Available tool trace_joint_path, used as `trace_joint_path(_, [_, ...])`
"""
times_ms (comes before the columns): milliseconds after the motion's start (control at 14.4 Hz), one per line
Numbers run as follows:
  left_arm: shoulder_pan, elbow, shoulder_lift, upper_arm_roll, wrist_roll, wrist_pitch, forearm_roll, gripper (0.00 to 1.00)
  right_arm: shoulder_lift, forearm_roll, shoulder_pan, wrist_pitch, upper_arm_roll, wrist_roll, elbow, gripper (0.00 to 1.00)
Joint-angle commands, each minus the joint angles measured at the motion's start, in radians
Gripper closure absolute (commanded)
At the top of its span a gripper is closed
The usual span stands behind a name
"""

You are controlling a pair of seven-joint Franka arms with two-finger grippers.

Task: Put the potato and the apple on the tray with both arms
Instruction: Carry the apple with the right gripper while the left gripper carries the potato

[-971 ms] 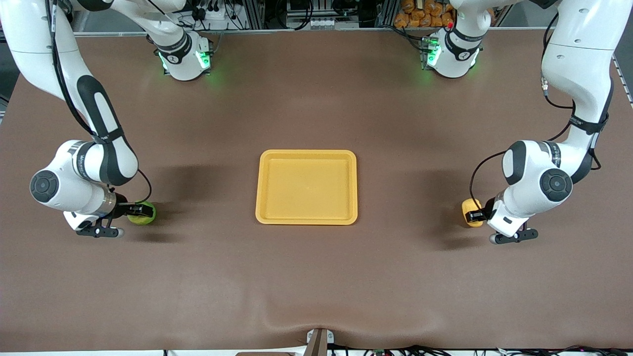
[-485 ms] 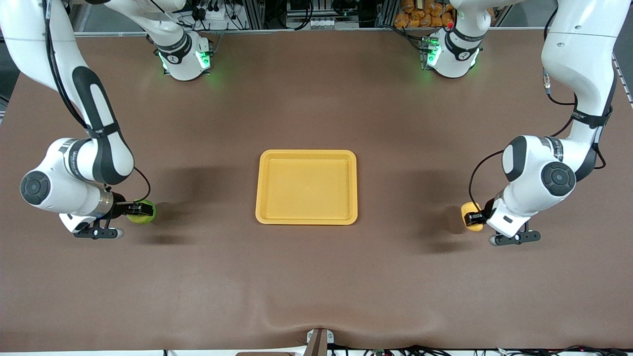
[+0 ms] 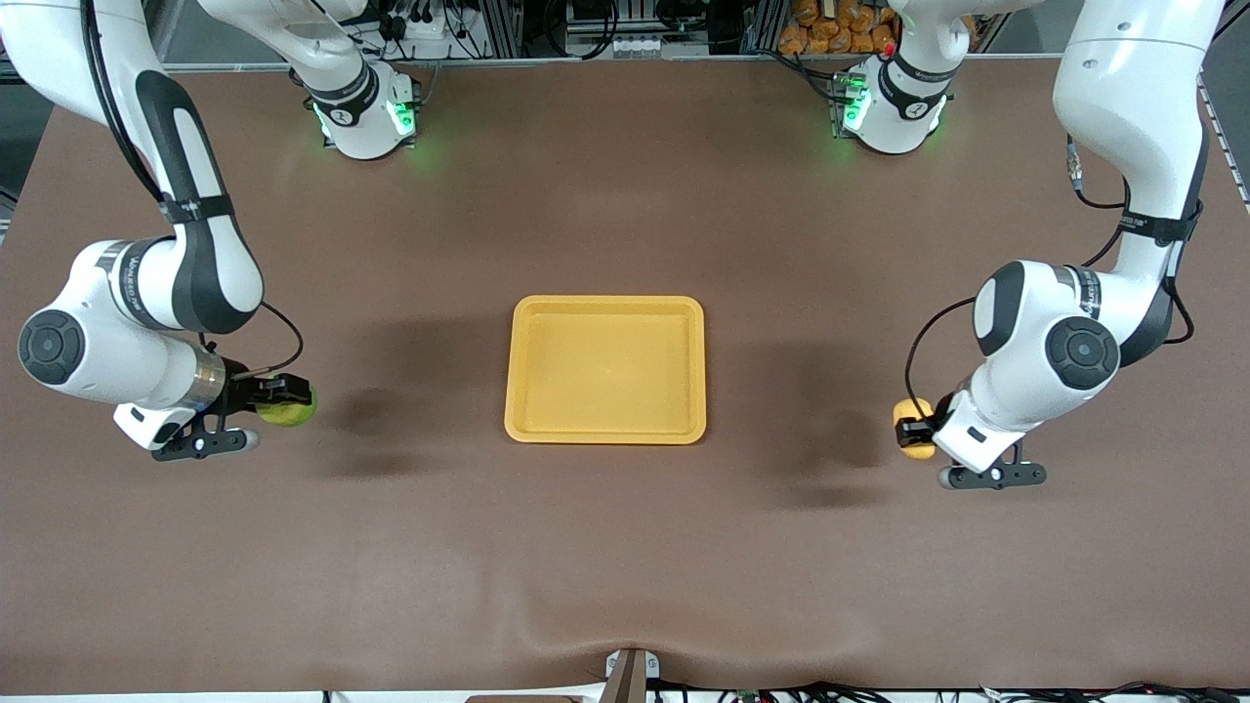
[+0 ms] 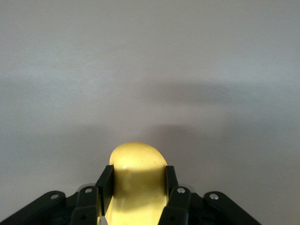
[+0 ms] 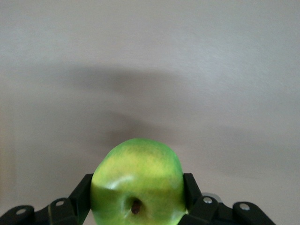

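From the front you see the flat rectangular yellow-orange plastic tray (image 3: 604, 369) bare at mid-table, with the right gripper (image 3: 276, 394) holding the small round yellow-green apple (image 3: 286, 407) over the table toward the right arm's end and the left gripper (image 3: 914, 431) holding the small oblong yellow-orange potato (image 3: 912, 427) toward the left arm's end. In the left wrist view the fingers (image 4: 105, 182) pinch only the potato's sides, so it may slip. In the right wrist view the fingers (image 5: 80, 197) squeeze the apple's roundness; a jolt could roll it free.

a wide table (image 3: 625, 547) with a brown matte cover fills the view; the cover bulges slightly at its near edge. soft dark shadows lie on it. along the upper edge stand metal framing (image 3: 508, 24), cables (image 3: 410, 20) and a heap of orange items (image 3: 840, 24).
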State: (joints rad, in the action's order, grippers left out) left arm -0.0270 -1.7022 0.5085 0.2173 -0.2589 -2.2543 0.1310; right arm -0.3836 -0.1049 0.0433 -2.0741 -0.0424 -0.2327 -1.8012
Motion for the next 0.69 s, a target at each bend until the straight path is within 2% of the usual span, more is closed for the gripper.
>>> trace_joint_path(0, [0.045,0.062,-0.015,0.005,-0.023,0.096,-0.011,1.0,0.037,-0.016,0.023,0.038,0.025,-0.074,0.006,1.0])
trace_joint_path(208, [0.085,0.084,-0.013,0.005,-0.052,0.105,-0.01,1.0,0.04,-0.019,0.021,0.04,0.068,-0.134,0.013,1.0])
trace_joint_path(624, [0.226,0.131,0.013,0.004,-0.242,0.107,0.001,1.0,0.034,-0.022,0.033,0.034,0.096,-0.344,0.042,1.0])
